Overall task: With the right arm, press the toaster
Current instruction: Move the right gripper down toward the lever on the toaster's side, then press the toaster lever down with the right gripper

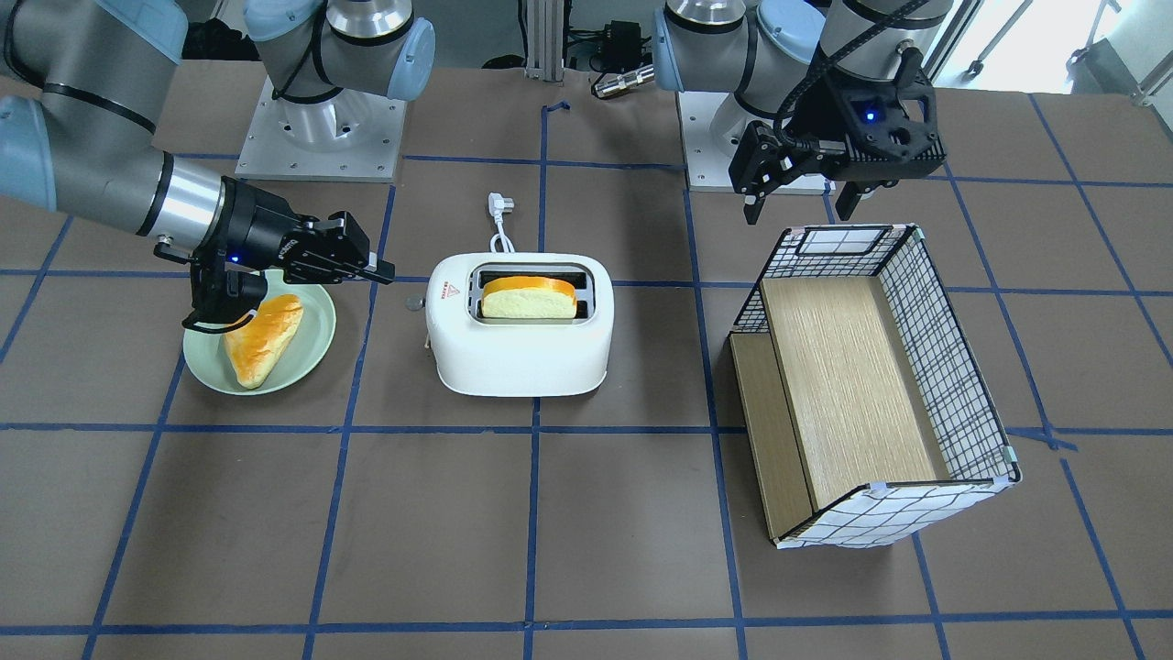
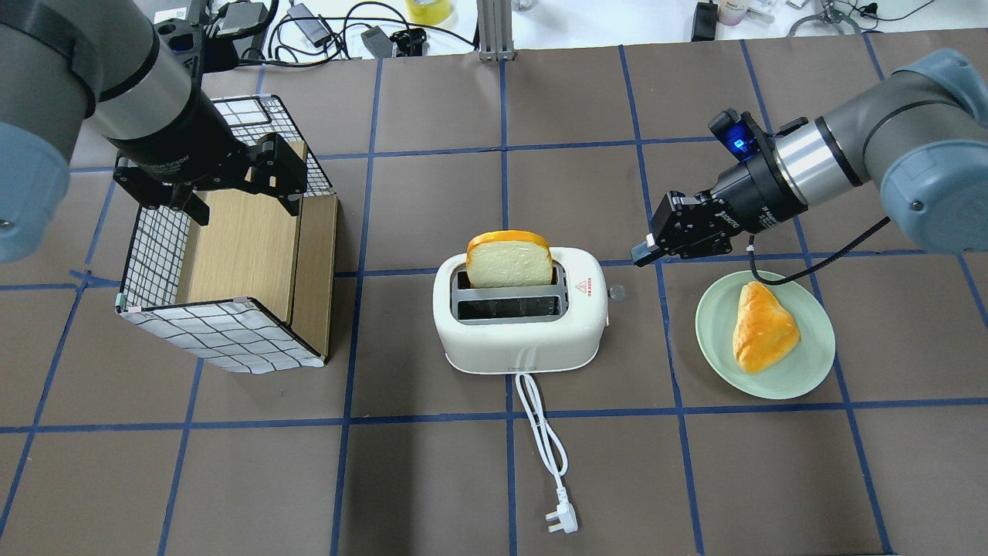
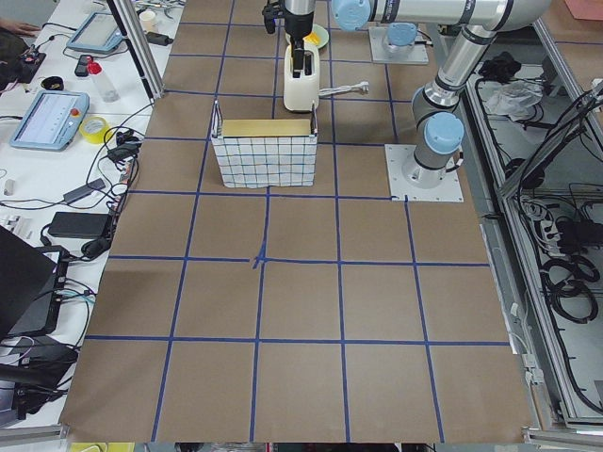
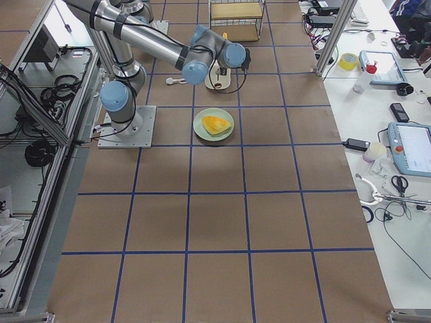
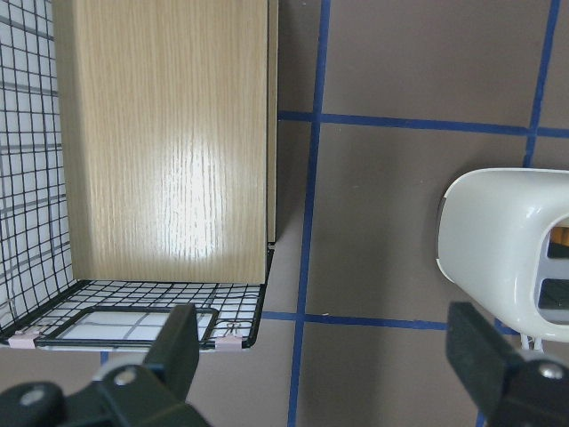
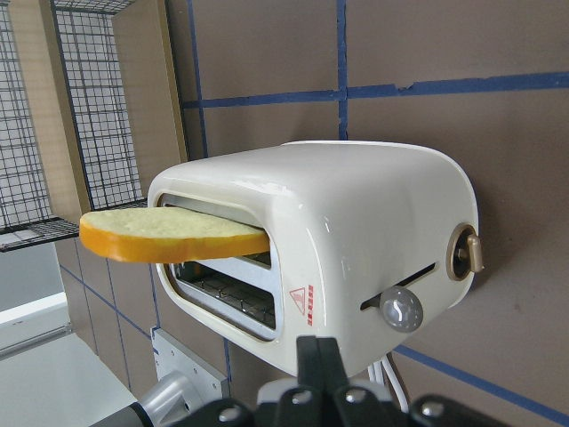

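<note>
The white two-slot toaster [image 1: 522, 353] [image 2: 517, 336] stands mid-table with a bread slice [image 1: 530, 298] [image 2: 509, 262] upright in one slot. Its grey side lever [image 2: 617, 293] [image 6: 400, 309] faces my right gripper. My right gripper [image 2: 644, 251] [image 1: 383, 271] is shut and empty, a short way from the lever end and above it, touching nothing. The right wrist view shows the shut fingertips [image 6: 313, 356] pointing at the toaster [image 6: 356, 213]. My left gripper [image 2: 243, 197] [image 1: 800, 203] is open and empty above the grid-patterned box.
A green plate [image 2: 810, 371] [image 1: 316, 353] with a pastry [image 2: 760, 336] lies under my right wrist. The grid-patterned box [image 2: 239, 255] [image 1: 852, 367] lies on its side. The toaster's white cord and plug [image 2: 561, 521] trail toward the robot.
</note>
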`<state>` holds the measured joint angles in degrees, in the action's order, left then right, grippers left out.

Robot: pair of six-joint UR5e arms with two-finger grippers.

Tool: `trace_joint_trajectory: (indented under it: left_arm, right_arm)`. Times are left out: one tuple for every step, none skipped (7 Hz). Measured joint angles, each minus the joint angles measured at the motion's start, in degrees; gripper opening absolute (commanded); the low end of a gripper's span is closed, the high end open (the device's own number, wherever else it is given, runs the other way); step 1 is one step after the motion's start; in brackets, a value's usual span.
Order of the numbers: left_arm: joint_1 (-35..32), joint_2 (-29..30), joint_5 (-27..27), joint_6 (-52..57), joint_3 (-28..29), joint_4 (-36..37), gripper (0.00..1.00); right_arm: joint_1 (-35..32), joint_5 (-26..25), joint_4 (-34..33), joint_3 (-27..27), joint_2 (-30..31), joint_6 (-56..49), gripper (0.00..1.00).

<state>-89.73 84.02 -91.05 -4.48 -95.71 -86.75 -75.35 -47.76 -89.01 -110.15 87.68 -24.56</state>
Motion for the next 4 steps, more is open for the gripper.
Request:
trace_joint_trajectory:
  left_arm:
    - [0.0,0.0,0.0,0.0,0.0,0.0,1.0]
    - [0.0,0.0,0.01,0.0,0.0,0.0,1.0]
    - [0.01,0.0,0.03,0.0,0.0,0.0,1.0]
    - [0.02,0.0,0.03,0.0,0.0,0.0,1.0]
  right_arm:
    - [0.0,0.04,0.0,-0.02,-0.14,-0.21,0.0]
    - [0.01,0.25,-0.07,-0.2,-0.38,-0.43,0.0]
    - [0.06,0.62,-0.36,-0.49,-0.84,-0.52,0.0]
    - [0.1,0.9,-0.97,-0.86,-1.46,-0.56,0.0]
